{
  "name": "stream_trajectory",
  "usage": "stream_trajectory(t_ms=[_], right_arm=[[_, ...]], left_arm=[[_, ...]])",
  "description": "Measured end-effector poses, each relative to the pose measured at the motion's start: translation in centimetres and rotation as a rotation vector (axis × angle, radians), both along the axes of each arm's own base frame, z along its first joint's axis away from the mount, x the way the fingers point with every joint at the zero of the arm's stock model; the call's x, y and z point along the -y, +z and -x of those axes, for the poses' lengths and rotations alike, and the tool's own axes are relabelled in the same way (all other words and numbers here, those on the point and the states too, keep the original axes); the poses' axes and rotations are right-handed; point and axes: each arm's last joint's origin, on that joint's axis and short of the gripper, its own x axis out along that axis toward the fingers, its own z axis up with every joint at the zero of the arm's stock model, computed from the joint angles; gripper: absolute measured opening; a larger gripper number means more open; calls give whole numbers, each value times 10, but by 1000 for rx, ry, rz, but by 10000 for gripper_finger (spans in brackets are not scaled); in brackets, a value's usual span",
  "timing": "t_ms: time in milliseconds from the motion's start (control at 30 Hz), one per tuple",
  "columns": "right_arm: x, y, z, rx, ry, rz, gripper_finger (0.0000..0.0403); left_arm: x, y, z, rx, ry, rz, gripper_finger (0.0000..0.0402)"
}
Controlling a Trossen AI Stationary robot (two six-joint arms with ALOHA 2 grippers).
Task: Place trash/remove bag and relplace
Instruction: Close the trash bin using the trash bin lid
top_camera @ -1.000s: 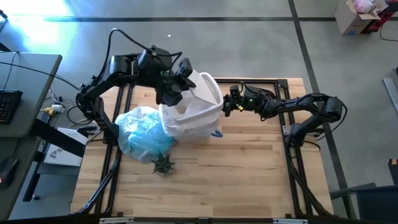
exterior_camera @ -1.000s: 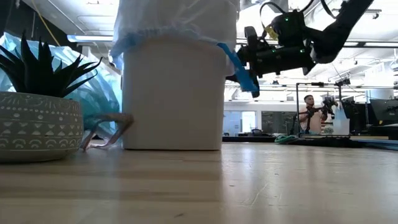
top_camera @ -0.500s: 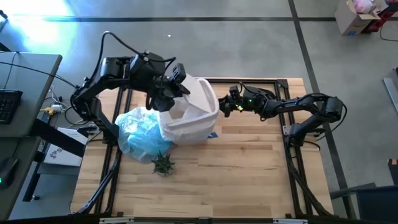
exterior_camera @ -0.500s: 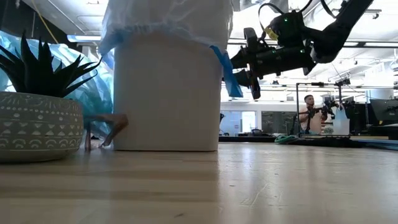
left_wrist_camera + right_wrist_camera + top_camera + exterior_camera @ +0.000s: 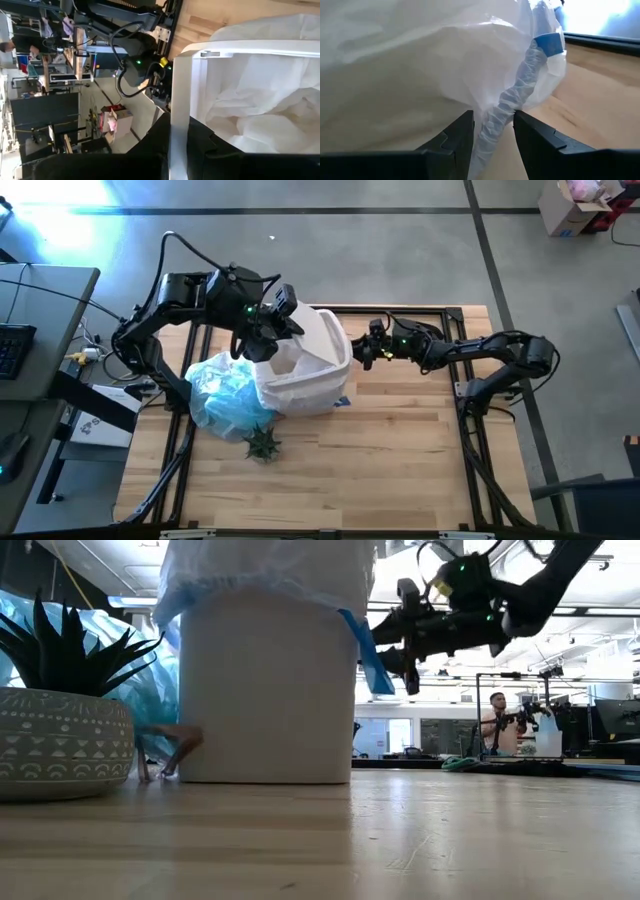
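Change since a second ago: my left gripper (image 5: 262,332) has drawn back toward the bin's left rim, and the white bin (image 5: 265,690) has slid with it toward the potted plant (image 5: 62,730). My right gripper has hardly moved.
Writing: none that I can read on the bin, the bags or the plant pot.
Potted plant: just in front of the bin's front-left corner, in a pale patterned pot.
Old bag (image 5: 228,392): crumpled light-blue liner lying on the table (image 5: 400,450), touching the bin's left side and behind the plant.
Bin: upright, with a fresh white liner (image 5: 312,340) draped over its rim; a blue drawstring band (image 5: 368,652) hangs down its right side.
Left gripper: fingers (image 5: 160,140) shut together on the edge of the bin's raised white lid.
Right gripper (image 5: 492,131): beside the bin's right rim, fingers half apart, with the gathered liner edge between them; I cannot tell if they pinch it.
Background: a person (image 5: 497,720) stands far behind the bin.
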Motion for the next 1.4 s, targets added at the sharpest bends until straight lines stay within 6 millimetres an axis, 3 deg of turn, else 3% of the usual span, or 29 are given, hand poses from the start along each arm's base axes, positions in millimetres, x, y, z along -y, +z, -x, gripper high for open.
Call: stream_trajectory(t_ms=[300, 633, 867, 1400], right_arm=[[-12, 39, 31, -52, -82, 111, 128], [-43, 89, 75, 51, -139, 198, 128], [-47, 92, 89, 12, -214, 203, 128], [-46, 92, 90, -3, -237, 230, 128]], left_arm=[[4, 5, 12, 10, -50, 40, 7], [8, 2, 14, -14, -56, 60, 9], [7, 1, 12, -21, -40, 61, 9], [12, 2, 11, 6, 2, 143, 34]])
